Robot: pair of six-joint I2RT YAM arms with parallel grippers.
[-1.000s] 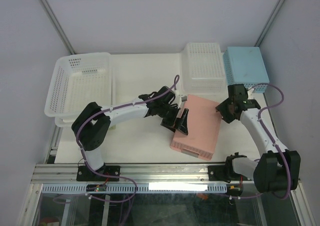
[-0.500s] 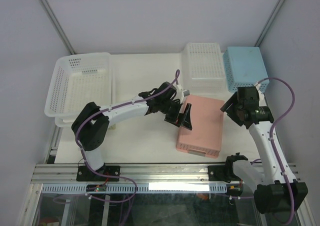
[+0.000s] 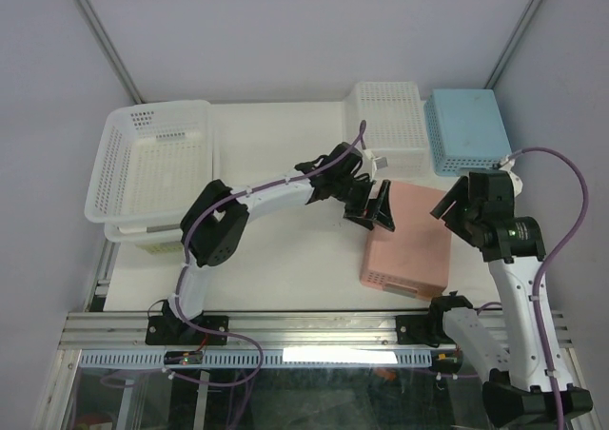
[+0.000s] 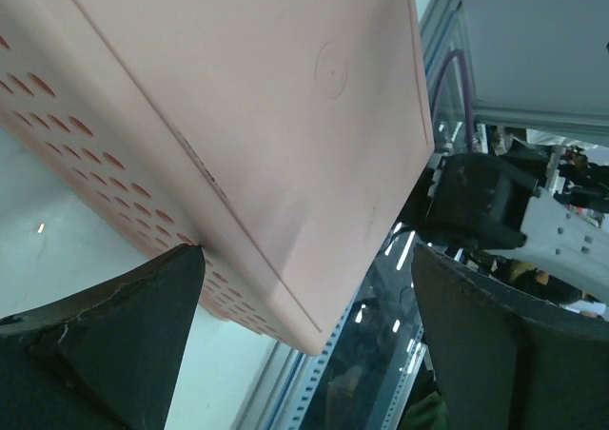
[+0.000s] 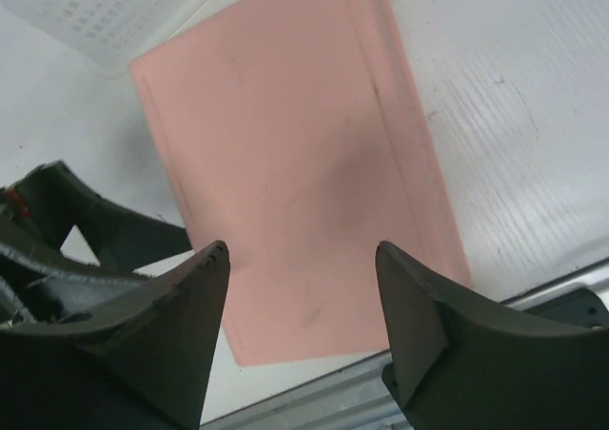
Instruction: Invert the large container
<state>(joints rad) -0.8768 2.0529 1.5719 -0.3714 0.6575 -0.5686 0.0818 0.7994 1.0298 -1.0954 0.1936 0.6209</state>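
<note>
The large container (image 3: 152,159) is a white perforated basket with a wide flared rim. It stands open side up at the far left of the table, far from both grippers. My left gripper (image 3: 377,211) is open at the left edge of an upside-down pink basket (image 3: 409,244). In the left wrist view my left gripper (image 4: 304,259) straddles the pink basket's (image 4: 238,87) corner without closing on it. My right gripper (image 3: 455,207) is open and empty above the pink basket's right side. In the right wrist view my right gripper (image 5: 301,249) hangs over the pink basket's base (image 5: 304,164).
A smaller white perforated basket (image 3: 388,126) lies upside down at the back, with a blue basket (image 3: 468,130) to its right. Another white basket (image 3: 143,235) shows under the large container's near edge. The metal frame rail (image 3: 314,327) runs along the table's near edge.
The pink basket has slid to the right. My left arm has stretched right with it. My right arm has lifted and drawn back to the right.
</note>
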